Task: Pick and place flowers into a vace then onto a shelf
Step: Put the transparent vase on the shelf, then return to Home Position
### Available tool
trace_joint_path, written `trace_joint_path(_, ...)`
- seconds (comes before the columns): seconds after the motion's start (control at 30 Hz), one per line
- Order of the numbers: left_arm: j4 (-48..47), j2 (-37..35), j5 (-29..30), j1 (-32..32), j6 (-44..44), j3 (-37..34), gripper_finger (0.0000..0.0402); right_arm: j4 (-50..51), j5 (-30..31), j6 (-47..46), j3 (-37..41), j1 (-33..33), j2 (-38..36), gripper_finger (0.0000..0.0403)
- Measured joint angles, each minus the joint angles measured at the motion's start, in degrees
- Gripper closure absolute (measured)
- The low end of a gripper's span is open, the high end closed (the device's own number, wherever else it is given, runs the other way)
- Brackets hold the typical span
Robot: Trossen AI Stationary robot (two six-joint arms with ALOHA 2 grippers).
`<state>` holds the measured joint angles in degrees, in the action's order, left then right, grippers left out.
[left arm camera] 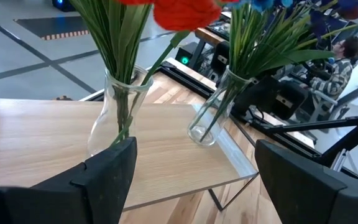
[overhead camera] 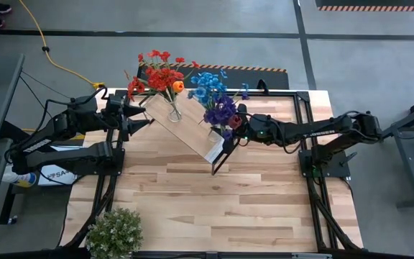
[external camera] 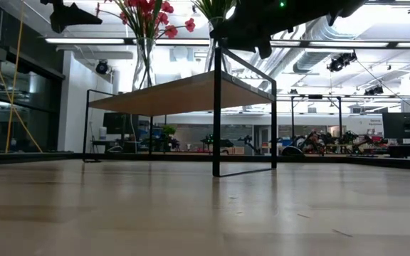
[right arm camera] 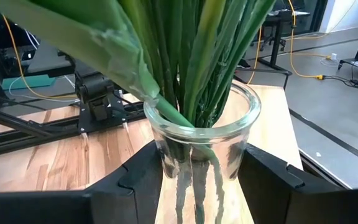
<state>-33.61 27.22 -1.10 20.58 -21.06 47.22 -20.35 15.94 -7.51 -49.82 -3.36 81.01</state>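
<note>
1. High view. The left arm reaches in from the left, and its gripper (overhead camera: 136,122) sits at the left end of the shelf (overhead camera: 185,129), fingers apart with nothing between them. The right arm reaches in from the right; its gripper (overhead camera: 230,132) is at the right-hand vase (overhead camera: 217,132), under the blue and purple flowers (overhead camera: 214,97). The shelf lies at an angle on the bench (overhead camera: 214,201). The red and orange flowers (overhead camera: 157,75) stand in the left-hand vase (overhead camera: 174,111) on the shelf. A bushy plant (overhead camera: 115,232) sits at the bench's near left corner. A yellow cable (overhead camera: 52,54) runs over the grey floor beyond.

2. Low view. The shelf (external camera: 184,92) stands on its black frame above the bench (external camera: 205,213). A glass vase (external camera: 142,67) with red flowers (external camera: 151,18) stands on it. A dark arm crosses the top of the view over the shelf's right end. The room behind has ceiling strip lights, glass walls and further work stations.

3. Left wrist view. The left gripper (left arm camera: 194,180) is spread wide and empty, just short of the shelf (left arm camera: 42,143). Both vases (left arm camera: 117,109) (left arm camera: 213,112) stand on the shelf with green stems in them. A seated person (left arm camera: 344,59) shows in the room.

4. Right wrist view. The right gripper (right arm camera: 197,180) has one finger on each side of the glass vase (right arm camera: 201,134), close against the glass; whether the fingers press it, I cannot tell. Green stems (right arm camera: 191,62) fill the vase. The bench (right arm camera: 48,162) and a grey floor lie beyond.
</note>
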Motion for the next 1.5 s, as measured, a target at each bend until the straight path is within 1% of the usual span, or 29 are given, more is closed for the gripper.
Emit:
trace_joint_path(0.27,0.0,0.0,0.0,0.0,0.0,0.0,0.0043,0.3,-2.1,0.1,0.0,0.0,0.0,0.0222)
trace_joint_path(0.53,0.0,0.0,0.0,0.0,0.0,0.0,0.0043,0.7,-2.2,0.3,0.0,0.0,0.0,0.0219)
trace_joint_path(0.7,0.0,0.0,0.0,0.0,0.0,0.0,0.0043,2.3,-2.4,0.5,0.4,0.0,0.1,0.0199)
trace_joint_path(0.93,0.0,0.0,0.0,0.0,0.2,0.0,0.0043,2.2,-2.4,0.7,0.2,0.0,0.1,0.0164)
trace_joint_path(1.2,0.0,0.0,0.0,0.0,0.2,0.0,0.0043,2.8,-2.2,1.3,0.2,0.0,-1.3,0.0155)
trace_joint_path(1.3,0.1,0.0,0.0,0.0,0.2,0.0,0.0043,4.7,-2.1,1.6,0.1,0.0,-3.1,0.0155)
trace_joint_path(1.5,0.1,0.0,0.0,0.0,0.3,0.0,0.0043,11.7,-0.5,1.6,0.1,0.0,-6.3,0.0155)
